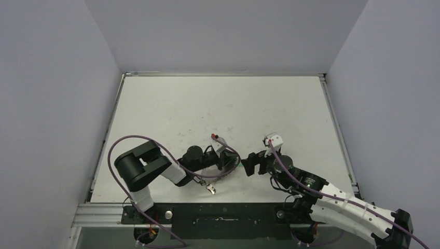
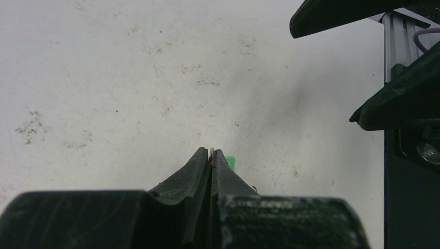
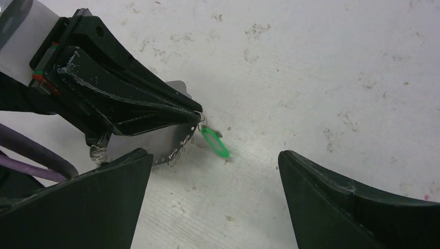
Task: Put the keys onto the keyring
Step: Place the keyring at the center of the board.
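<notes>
Not there yet, we reckon: left gripper [image 2: 211,153] is pinched tight on the keys [image 3: 215,143], green tag dangling right beside the keyring [image 3: 177,152], right gripper [image 1: 250,164] gaping wide and empty nearby, and we can't see anything actually threaded on.

No writing, number, brand or sign is legible anywhere, neither on the green key tag [image 3: 214,142] nor the table [image 1: 218,104].

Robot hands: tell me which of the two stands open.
The right hand: its two black fingers are spread wide apart above the white table. The left hand is pinched shut, its tips pressed together.
</notes>
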Tool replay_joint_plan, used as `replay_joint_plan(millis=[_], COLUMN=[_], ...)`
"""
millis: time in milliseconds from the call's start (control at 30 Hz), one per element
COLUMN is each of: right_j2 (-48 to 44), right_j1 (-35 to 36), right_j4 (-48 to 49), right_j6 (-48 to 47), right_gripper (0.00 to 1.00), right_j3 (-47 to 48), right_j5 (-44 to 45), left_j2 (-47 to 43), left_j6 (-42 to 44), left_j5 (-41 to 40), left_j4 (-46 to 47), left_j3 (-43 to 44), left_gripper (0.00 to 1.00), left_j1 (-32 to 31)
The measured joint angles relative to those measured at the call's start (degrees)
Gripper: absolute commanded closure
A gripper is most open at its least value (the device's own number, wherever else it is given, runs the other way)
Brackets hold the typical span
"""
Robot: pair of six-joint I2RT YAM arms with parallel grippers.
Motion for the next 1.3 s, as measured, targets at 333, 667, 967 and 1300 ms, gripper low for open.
replay_joint_plan(millis=[333,667,967,1300], right_j2=[14.53,15.43,19.41,31.32], right_j1=[0.0,0.0,-1.46,-13.88], right_j4=[-2.51,-0.66,3.26,16.98], right_j6=[6.14,8.2,9.81,16.39], right_gripper=[0.13,0.32,0.41,0.59], right_j3=[0.02,0.02,-0.76,-3.72], right_j5=[1.73,1.07,-1.03,-19.19], left_j2=[11.52,7.04,-7.06,-28.65], left_j6=[-3.17,-1.22,0.72,1.64], left_j5=[0.42,-0.68,-1.51,-3.58], left_j4=[7.69,7.17,-3.5,-25.86], left_j3=[2.21,-0.46,-4.85,-8.92], left_gripper=[0.76,0.52,0.48,0.47], left_j1=[1.14,1.77,1.77,1.77])
